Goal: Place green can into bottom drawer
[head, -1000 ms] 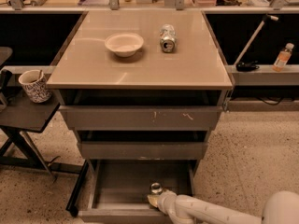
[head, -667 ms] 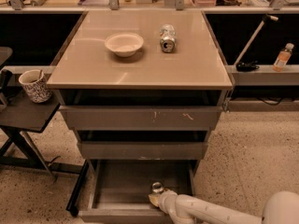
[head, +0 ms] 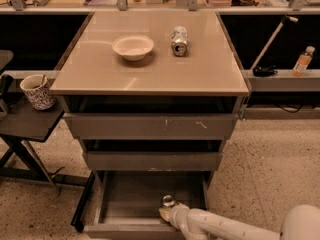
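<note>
The gripper (head: pixel 169 213) reaches into the open bottom drawer (head: pixel 125 205) from the right, near its front; the green can (head: pixel 168 202) stands upright right at the claw's tip, its silver top showing; whether the claw clamps it or has let go, I cannot tell; a bowl (head: pixel 133 46) and a silvery can (head: pixel 179 40) sit on the cabinet top (head: pixel 150 76).

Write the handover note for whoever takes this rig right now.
Claw: low inside the open bottom drawer, front right; its grip cannot be read.
Green can: upright at the claw, inside the drawer, silver top up. Whether it rests on the drawer floor is unclear.
Done: can is in the drawer.
Left: confirm release, pull the arm out.
Leave alone: the silvery can lying beside the bowl on the tabletop.
</note>
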You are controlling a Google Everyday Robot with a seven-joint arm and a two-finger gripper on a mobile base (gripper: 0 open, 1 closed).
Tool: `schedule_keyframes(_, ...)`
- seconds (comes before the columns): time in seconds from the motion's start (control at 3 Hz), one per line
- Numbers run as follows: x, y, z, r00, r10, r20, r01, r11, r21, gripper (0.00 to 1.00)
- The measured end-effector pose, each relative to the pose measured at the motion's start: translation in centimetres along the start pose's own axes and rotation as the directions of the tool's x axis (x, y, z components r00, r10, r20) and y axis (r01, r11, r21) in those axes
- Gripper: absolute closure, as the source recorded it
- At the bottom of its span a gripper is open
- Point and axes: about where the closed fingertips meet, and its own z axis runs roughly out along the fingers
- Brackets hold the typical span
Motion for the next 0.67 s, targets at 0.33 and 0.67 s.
schedule_keyframes(0.33, 0.00, 0.00, 0.00, 1.000, 0.000, 0.000, 0.000, 1.0000, 0.000, 0.11)
schedule_keyframes(0.67, 0.00, 0.00, 0.00, 1.000, 0.000, 0.000, 0.000, 1.0000, 0.000, 0.00)
